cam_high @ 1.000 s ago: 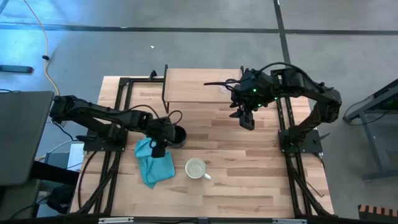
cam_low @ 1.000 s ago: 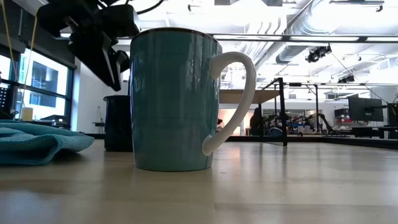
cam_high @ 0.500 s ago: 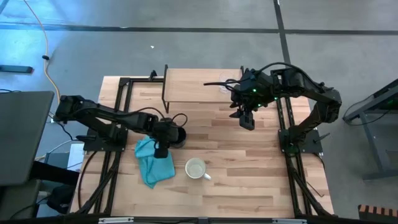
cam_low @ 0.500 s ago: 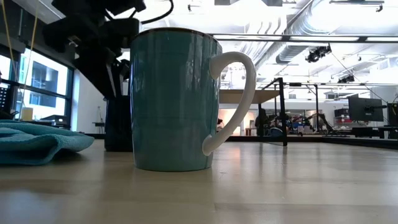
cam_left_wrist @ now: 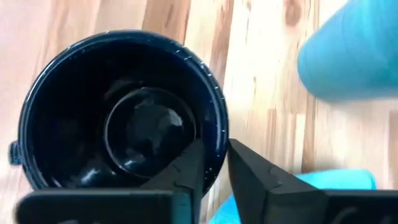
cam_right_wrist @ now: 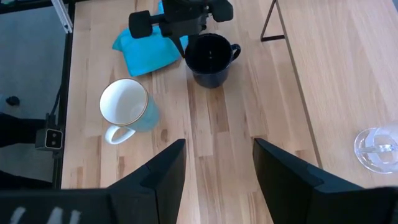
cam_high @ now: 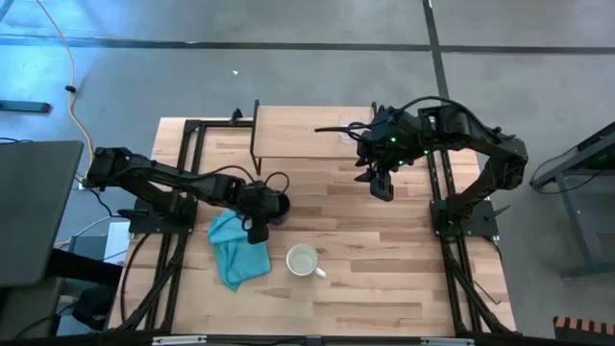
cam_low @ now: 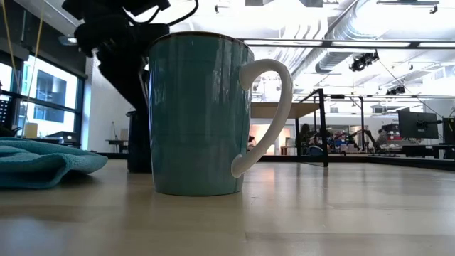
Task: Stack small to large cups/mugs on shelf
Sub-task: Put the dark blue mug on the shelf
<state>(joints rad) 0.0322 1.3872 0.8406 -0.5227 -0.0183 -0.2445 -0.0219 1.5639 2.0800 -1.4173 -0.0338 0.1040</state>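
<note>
The black mug point(cam_high: 276, 205) stands on the table beside the teal cloth point(cam_high: 238, 252). My left gripper point(cam_left_wrist: 214, 155) is over it, shut on its rim. The larger mug point(cam_high: 303, 259), white inside and teal outside, stands upright near the table's near edge and fills the low view point(cam_low: 199, 114). The clear glass cup point(cam_right_wrist: 376, 149) stands on the right end of the light-wood shelf point(cam_high: 307, 135). My right gripper point(cam_right_wrist: 217, 174) point(cam_high: 381, 185) hangs open and empty above the table, right of the shelf. My left gripper has the black mug's rim point(cam_left_wrist: 217, 134) on the side away from its handle, toward the cloth. One finger point(cam_left_wrist: 186, 171) is inside the mug and one point(cam_left_wrist: 255, 177) outside, with the wall between them. The fingers come from above, pointing down. The mug's base point(cam_low: 138, 169) is on the table.
The teal cloth lies bunched just left of the black mug point(cam_low: 43, 160). The shelf's thin dark legs point(cam_right_wrist: 268, 25) stand on the far part of the table. Bare wood lies between the mugs and the shelf.
My left gripper has gone down and toward the table's right edge, onto the black mug, until its fingers straddle the rim. The black mug has shifted slightly in the low view. My right arm has kept still.
</note>
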